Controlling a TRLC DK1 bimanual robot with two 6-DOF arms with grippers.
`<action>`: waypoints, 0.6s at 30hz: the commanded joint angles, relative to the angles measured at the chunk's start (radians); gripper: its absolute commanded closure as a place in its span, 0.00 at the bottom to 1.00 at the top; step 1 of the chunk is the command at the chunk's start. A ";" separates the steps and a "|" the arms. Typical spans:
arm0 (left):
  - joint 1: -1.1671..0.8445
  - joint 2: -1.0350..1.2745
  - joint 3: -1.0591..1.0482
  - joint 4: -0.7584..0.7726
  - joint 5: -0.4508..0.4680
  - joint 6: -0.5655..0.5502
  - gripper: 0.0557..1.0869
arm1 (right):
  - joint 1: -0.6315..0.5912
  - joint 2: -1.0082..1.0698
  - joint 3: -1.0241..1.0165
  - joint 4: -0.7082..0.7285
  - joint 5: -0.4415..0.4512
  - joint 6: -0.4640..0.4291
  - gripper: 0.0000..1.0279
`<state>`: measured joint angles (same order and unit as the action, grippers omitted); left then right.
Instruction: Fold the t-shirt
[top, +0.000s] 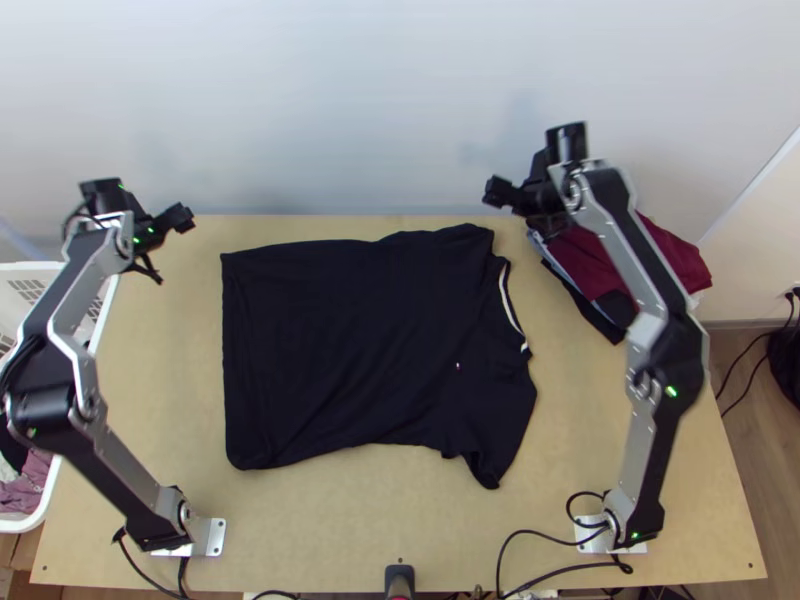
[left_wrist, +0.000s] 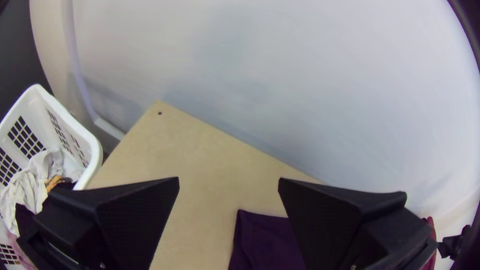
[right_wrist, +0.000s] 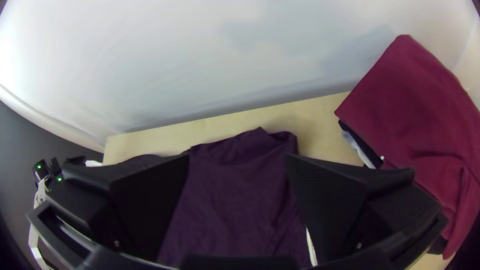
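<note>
Black short-sleeved cotton t-shirt (top: 350, 350) lies spread on the light wooden tabletop (top: 350, 520), between the two arms' bases and the wall; hem (top: 228, 370) towards the left arm, white-taped collar (top: 509, 300) towards the right. Left gripper (left_wrist: 229, 178): fingers apart, nothing held, off to the side of the far hem corner (top: 234, 263). Right gripper (right_wrist: 238, 155): fingers apart, nothing held, near the far sleeve (top: 465, 240). Stack of folded garments, maroon on top (right_wrist: 425, 115), stands just beside the right gripper. Step in hand, as judged: the first fold, far edge over to near edge. Method: bring each gripper low at its end of the far edge, one finger under the cloth, and close on a shallow bite—both layers, or the underside will stay behind. Lift together, keep light tension, and carry level at matched speed. Risks: the right gripper brushing the stack; the near sleeve (top: 490, 430), slightly crumpled at its cuff—smooth it before laying cloth over.
</note>
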<state>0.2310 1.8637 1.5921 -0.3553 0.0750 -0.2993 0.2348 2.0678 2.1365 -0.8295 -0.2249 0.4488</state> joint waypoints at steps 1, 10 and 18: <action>-0.007 -0.143 0.023 -0.060 0.012 0.080 0.06 | 0.005 -0.196 -0.066 -0.048 0.006 -0.001 0.15; -0.016 -0.394 -0.080 -0.168 0.014 0.233 0.07 | -0.019 -0.543 -0.533 -0.171 0.004 -0.090 0.05; -0.028 -0.500 -0.124 -0.228 0.014 0.246 0.07 | -0.009 -0.759 -0.914 -0.290 -0.013 -0.148 0.11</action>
<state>0.2104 1.3972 1.5005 -0.5671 0.0860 -0.0731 0.2207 1.3693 1.2957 -1.0859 -0.2291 0.3271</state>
